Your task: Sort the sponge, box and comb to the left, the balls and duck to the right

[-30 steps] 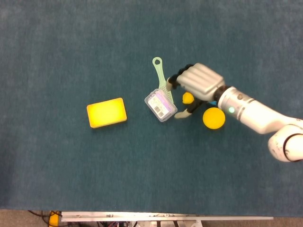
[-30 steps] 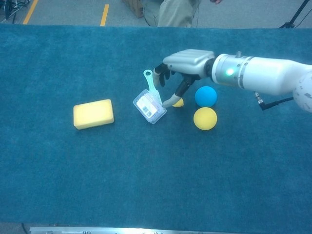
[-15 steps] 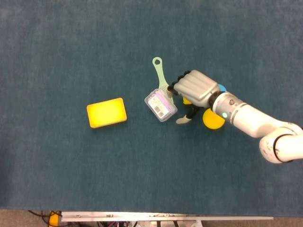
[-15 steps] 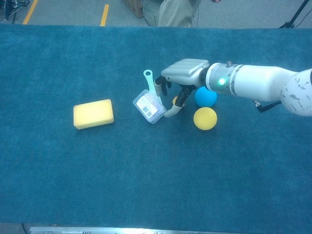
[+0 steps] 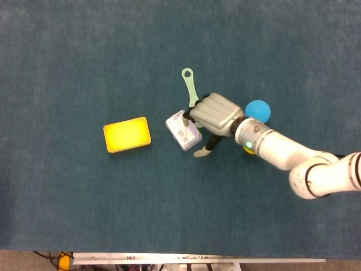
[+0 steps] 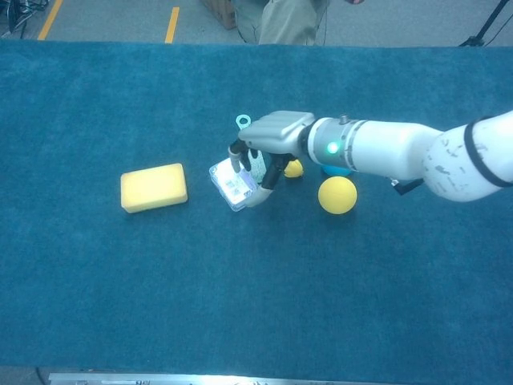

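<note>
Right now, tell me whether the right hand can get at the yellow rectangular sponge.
Probably yes. The right hand is at the clear plastic box, and only bare blue tabletop lies between that and the yellow rectangular sponge. The box at its fingers would need dealing with first.

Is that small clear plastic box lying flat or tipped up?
Flat: the small clear plastic box lies flat on the table, label facing up, with the right hand against it.
</note>
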You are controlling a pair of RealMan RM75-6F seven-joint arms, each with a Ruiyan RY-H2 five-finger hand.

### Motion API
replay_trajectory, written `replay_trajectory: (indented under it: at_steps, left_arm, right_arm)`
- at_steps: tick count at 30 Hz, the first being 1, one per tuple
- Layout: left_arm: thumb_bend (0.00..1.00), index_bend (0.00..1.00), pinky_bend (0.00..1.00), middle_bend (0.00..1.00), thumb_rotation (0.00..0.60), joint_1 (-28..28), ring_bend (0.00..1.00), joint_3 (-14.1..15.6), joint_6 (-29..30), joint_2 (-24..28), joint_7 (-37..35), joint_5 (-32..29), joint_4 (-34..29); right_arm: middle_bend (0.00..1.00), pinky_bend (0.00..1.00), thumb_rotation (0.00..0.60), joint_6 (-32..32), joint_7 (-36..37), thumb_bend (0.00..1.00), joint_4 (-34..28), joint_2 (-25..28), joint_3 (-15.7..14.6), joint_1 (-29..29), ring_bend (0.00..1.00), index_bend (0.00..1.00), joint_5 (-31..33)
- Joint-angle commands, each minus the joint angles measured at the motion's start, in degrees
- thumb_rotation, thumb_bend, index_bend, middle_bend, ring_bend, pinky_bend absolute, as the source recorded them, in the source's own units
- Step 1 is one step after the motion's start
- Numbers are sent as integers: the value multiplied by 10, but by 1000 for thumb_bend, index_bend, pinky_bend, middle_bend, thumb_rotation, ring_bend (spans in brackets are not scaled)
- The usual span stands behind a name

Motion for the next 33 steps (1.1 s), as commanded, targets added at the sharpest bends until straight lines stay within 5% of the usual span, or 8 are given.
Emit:
replay_trajectory:
  at_steps: [1,7,18,33]
  left_arm:
    - [434,361,200,330,600,0,268,0,-1,0,-1,0,0]
    - [434,361,200,330,600,3,268,0,5,4,-3,1,1]
    - [434,361,200,329,600,0,268,1,-5,-7,-12,1,11]
    - [434,361,200,329,600,4,268,0,0,-7,-14,-1,15]
  right_arm:
    - [376,256,362,1,3,0,3,-15,8,8,290,328,5]
    - [376,256,362,16,-2,0,12,-29,17,19,291,328,19]
    - [376,256,362,34,-38,0,56,-14,-23,15,292,328,65]
    - [376,256,362,14,-32,0,103,-51,-16,15,293,328,73]
